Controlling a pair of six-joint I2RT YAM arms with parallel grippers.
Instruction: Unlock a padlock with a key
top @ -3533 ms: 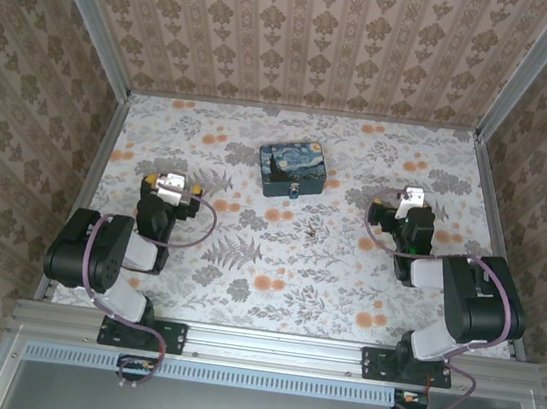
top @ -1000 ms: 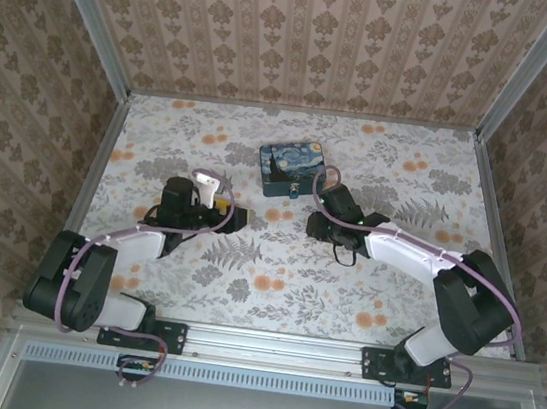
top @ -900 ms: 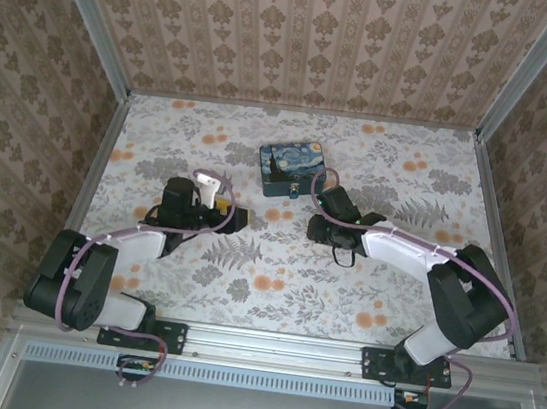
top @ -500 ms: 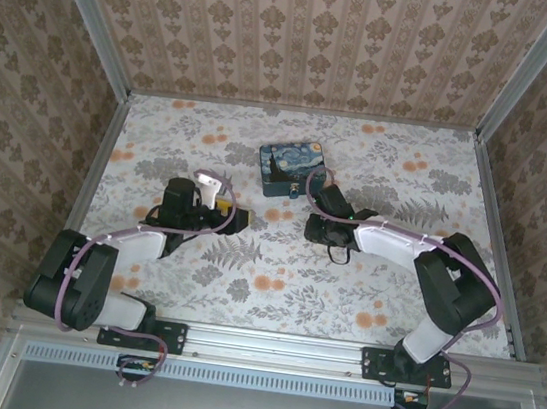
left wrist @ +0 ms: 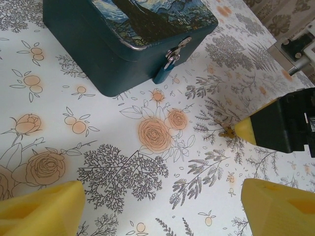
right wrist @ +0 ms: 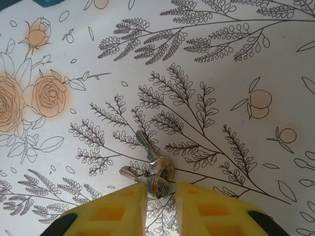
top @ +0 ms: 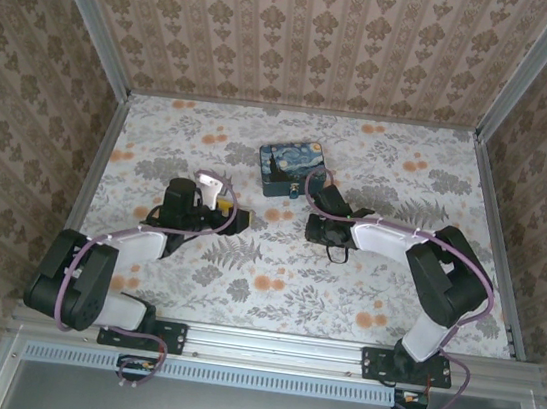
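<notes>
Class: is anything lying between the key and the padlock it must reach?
Nothing visible. The key lies on the table at the right tool's tips. The patterned tabletop from there to the padlock, hanging on the box's front, is bare.

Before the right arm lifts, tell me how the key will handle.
The key is thin metal, so probably stiff and light. It looks like two blades joined at the heads, so one may dangle once lifted. It lies flat on the table, only its head between the jaws, so it may pivot.
</notes>
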